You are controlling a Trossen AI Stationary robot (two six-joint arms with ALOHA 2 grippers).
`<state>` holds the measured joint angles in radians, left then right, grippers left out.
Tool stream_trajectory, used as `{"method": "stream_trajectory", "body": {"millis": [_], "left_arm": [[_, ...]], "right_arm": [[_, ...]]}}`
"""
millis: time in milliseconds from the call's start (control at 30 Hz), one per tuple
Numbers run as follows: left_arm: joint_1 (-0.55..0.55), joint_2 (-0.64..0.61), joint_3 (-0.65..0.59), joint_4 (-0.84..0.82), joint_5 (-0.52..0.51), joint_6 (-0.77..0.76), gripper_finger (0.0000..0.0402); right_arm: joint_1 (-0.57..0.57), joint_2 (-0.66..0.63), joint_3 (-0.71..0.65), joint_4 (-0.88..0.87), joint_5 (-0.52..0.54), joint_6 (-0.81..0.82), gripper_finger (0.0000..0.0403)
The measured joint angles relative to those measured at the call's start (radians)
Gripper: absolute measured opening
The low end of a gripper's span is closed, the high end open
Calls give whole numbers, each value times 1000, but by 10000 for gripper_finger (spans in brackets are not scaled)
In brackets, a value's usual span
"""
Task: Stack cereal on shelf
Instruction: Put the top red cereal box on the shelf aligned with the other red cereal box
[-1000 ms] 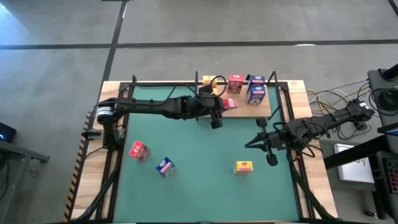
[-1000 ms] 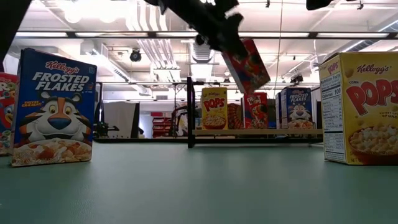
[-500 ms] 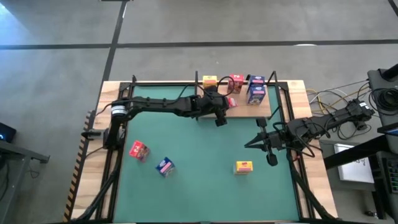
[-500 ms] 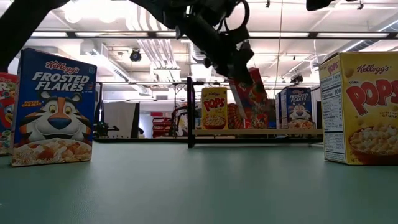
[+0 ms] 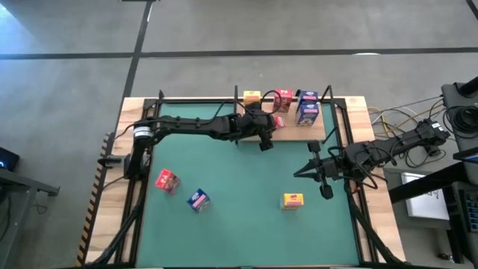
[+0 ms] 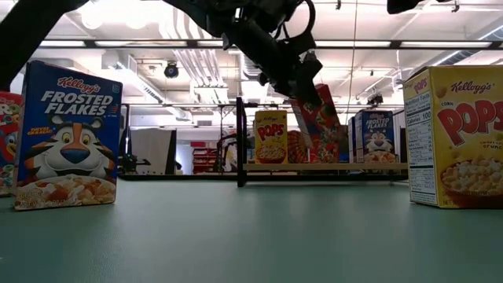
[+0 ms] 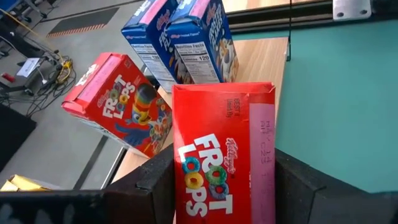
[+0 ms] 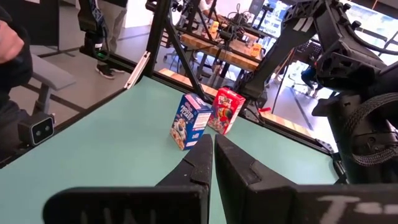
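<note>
One red box (image 7: 224,155) tilts over the shelf (image 5: 314,131) edge, long axis leaning off upright, grasped between the left gripper's (image 7: 217,186) fingers. Right gripper (image 8: 213,155) is clenched empty above the mat.

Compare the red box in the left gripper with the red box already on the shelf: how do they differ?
The held red box sits between the left gripper fingers, leaning steeply; the shelf red box stands free on the shelf, nothing gripping it. The held one is nearer the mat-side edge, the other farther back. Both are red Froot Loops boxes.
</note>
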<state>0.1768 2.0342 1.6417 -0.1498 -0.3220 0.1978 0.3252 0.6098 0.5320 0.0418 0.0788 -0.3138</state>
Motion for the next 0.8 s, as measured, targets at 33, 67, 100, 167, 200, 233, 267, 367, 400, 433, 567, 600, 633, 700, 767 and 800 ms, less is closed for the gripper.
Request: {"method": "stream_trajectory", "body": {"millis": [33, 67, 100, 167, 200, 233, 267, 367, 400, 433, 567, 600, 633, 700, 767, 800], "left_arm": [[0, 0, 0, 5, 0, 0, 181], [0, 0, 0, 11, 0, 0, 184], [0, 0, 0, 16, 1, 0, 186], [1, 0, 0, 21, 1, 0, 190], [3, 3, 0, 27, 0, 0, 191], [3, 10, 0, 41, 0, 1, 191], [3, 16, 0, 43, 0, 2, 192], [5, 37, 0, 53, -1, 4, 192], [5, 40, 0, 57, -1, 4, 192], [7, 40, 1, 56, -1, 4, 192], [7, 47, 2, 63, -1, 4, 192], [7, 45, 2, 62, -1, 4, 192], [7, 44, 2, 62, -1, 4, 192], [7, 36, 1, 53, -1, 4, 192], [7, 23, 1, 46, 0, 5, 192], [6, 15, 1, 38, 0, 8, 192]], "right_arm": [[0, 0, 0, 0, 0, 0, 9], [0, 0, 0, 0, 0, 0, 9], [0, 0, 0, 0, 0, 0, 9], [0, 0, 0, 0, 0, 0, 9], [0, 0, 0, 0, 0, 0, 9], [0, 0, 0, 0, 0, 0, 9], [0, 0, 0, 0, 0, 2, 9], [0, 0, 0, 0, 1, 7, 9], [0, 0, 0, -1, 1, 7, 9], [0, 0, 0, 0, 1, 7, 9], [0, 0, 0, -1, 1, 7, 9], [0, 0, 0, 0, 1, 7, 9], [0, 0, 0, 0, 1, 7, 9], [0, 0, 0, 0, 2, 7, 9], [0, 0, 0, 0, 3, 12, 9], [0, 0, 0, -1, 4, 15, 9]]}}
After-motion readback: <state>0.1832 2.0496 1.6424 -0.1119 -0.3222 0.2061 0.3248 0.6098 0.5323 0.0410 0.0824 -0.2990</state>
